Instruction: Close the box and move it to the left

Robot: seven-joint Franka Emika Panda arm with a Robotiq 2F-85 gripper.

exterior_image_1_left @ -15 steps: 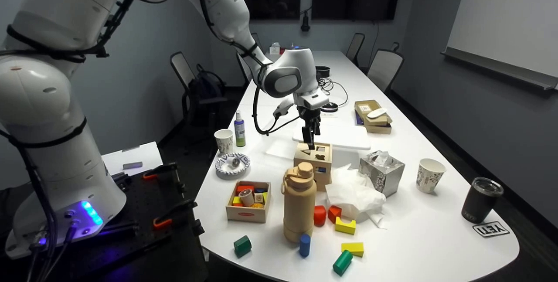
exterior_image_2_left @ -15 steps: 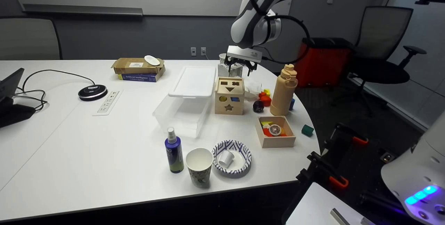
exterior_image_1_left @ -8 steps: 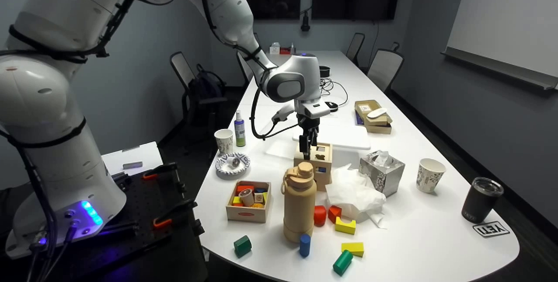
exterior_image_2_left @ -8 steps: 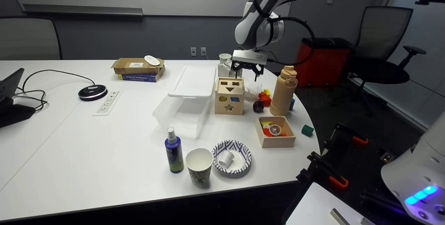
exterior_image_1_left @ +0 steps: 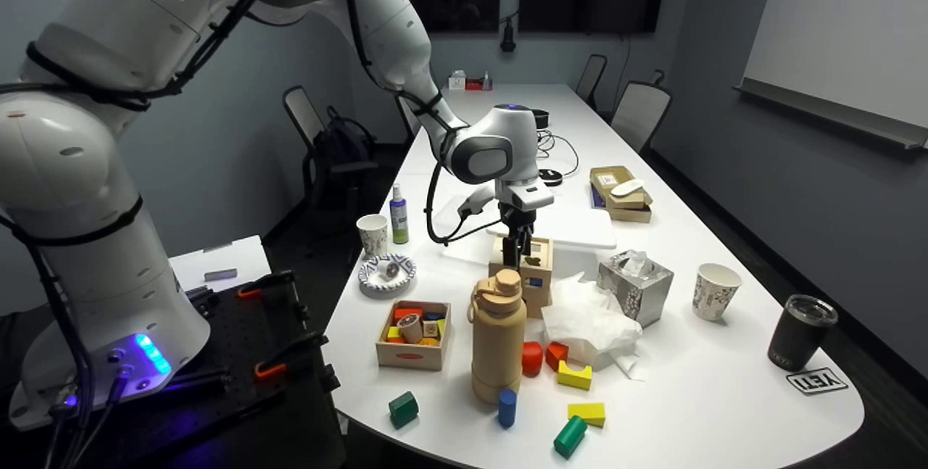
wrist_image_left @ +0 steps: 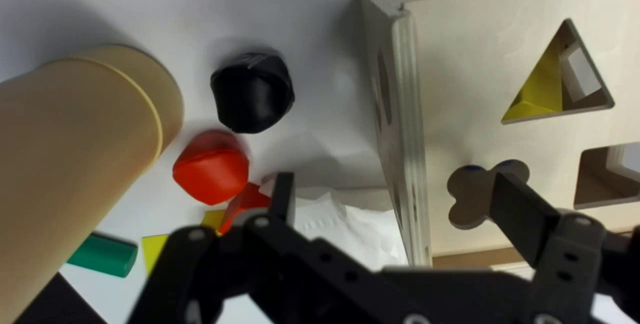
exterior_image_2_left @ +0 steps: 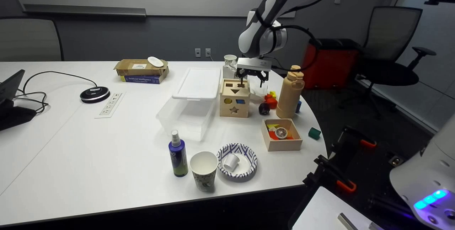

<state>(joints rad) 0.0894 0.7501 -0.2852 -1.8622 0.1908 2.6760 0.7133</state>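
The box (exterior_image_1_left: 538, 301) is a light-tan wooden box with cut-out shapes; it also shows in another exterior view (exterior_image_2_left: 234, 99). Its flat lid (wrist_image_left: 465, 83) appears to lie flat on top, with a triangle hole and a clover-shaped hole. My gripper (wrist_image_left: 391, 189) is open and empty; it also shows in both exterior views (exterior_image_1_left: 516, 257) (exterior_image_2_left: 251, 81). In the wrist view its right finger (wrist_image_left: 522, 219) is over the lid at the clover hole. Its left finger (wrist_image_left: 283, 196) is beyond the box's edge. I cannot tell whether the right finger touches the lid.
A tan bottle (exterior_image_1_left: 499, 338), a dark block (wrist_image_left: 252, 93) and red blocks (wrist_image_left: 212, 169) stand near the box. White tissue (exterior_image_1_left: 591, 324) and a tissue box (exterior_image_1_left: 641, 291) lie beside it. A clear plastic container (exterior_image_2_left: 188, 123) and a tray of blocks (exterior_image_2_left: 284, 145) are close by.
My gripper has come down toward the box, shifting slightly sideways, until one finger is at the lid. It stays open. The box and other objects have not moved.
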